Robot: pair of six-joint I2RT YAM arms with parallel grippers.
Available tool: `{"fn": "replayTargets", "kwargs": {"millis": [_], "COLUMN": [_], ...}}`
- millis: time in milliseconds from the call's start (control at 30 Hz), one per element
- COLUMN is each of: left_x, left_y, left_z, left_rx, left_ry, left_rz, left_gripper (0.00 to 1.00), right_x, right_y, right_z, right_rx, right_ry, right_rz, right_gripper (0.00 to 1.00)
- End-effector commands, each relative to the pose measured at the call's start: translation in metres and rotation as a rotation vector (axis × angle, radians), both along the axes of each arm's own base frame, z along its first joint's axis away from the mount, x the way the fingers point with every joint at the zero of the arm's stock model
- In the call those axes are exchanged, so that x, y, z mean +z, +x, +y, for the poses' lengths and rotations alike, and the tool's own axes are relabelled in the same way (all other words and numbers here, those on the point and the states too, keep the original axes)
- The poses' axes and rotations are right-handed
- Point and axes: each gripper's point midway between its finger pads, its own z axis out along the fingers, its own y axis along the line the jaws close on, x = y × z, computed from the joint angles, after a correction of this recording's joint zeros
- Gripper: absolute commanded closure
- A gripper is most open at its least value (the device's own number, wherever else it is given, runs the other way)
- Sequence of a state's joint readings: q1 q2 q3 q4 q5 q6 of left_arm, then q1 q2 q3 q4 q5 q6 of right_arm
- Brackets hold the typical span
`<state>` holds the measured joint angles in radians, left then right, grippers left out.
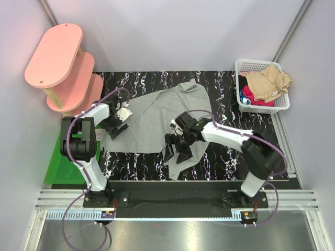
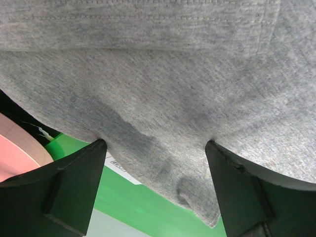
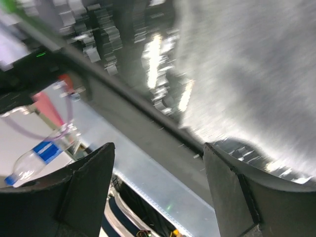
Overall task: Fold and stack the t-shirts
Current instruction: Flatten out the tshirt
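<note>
One grey t-shirt (image 1: 152,117); left gripper (image 2: 155,144), right gripper (image 3: 158,145) agape.

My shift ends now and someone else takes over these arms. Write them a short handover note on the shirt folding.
Left gripper: open, at the left edge of the grey t-shirt, cloth across its gap, not pinched.
Right gripper: open, holding nothing, over the shirt's near part; its view is blurred.
The grey t-shirt lies spread and rumpled on the table. The tan shirt, red shirt and blue shirt sit in the white basket.
Done: no fold, no stack.
Left: fold the grey one, then the others, and stack.
</note>
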<state>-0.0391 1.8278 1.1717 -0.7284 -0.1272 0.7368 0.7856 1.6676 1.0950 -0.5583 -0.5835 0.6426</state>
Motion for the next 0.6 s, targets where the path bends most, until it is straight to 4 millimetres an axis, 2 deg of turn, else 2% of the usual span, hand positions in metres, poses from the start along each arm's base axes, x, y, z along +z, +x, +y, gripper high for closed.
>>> {"fn": "replayTargets", "kwargs": {"millis": [0, 200, 267, 333, 400, 467, 500, 533, 567], "left_x": [-0.012, -0.009, -0.008, -0.008, -0.008, -0.009, -0.010, -0.010, -0.012], "left_y": [0.006, 0.007, 0.009, 0.009, 0.008, 0.006, 0.005, 0.004, 0.003], "left_z": [0.004, 0.012, 0.011, 0.022, 0.025, 0.030, 0.031, 0.033, 0.035], "left_rx": [-0.004, 0.003, -0.005, 0.022, 0.026, 0.033, 0.037, 0.044, 0.045], "left_ry": [-0.009, -0.006, -0.006, -0.009, -0.012, -0.017, -0.020, -0.024, -0.025], "left_rz": [-0.031, -0.036, -0.040, -0.043, -0.043, -0.040, -0.036, -0.038, -0.033], "left_gripper": [0.12, 0.13, 0.13, 0.13, 0.12, 0.13, 0.13, 0.13, 0.13], "right_x": [-0.045, -0.063, -0.070, -0.075, -0.073, -0.079, -0.075, -0.081, -0.075], "right_y": [0.008, 0.017, 0.011, 0.003, -0.003, -0.018, -0.021, -0.032, -0.036], "right_z": [-0.005, -0.012, -0.021, -0.032, -0.038, -0.051, -0.055, -0.066, -0.069], "right_rx": [0.044, 0.039, 0.027, 0.020, 0.005, -0.015, -0.024, -0.029, -0.047], "right_ry": [-0.117, -0.184, -0.218, -0.242, -0.247, -0.274, -0.269, -0.292, -0.285], "right_rz": [-0.003, -0.038, -0.025, -0.012, -0.008, 0.034, 0.031, 0.057, 0.054], "right_gripper": [0.20, 0.19, 0.19, 0.18, 0.17, 0.18, 0.17, 0.17, 0.18]}}
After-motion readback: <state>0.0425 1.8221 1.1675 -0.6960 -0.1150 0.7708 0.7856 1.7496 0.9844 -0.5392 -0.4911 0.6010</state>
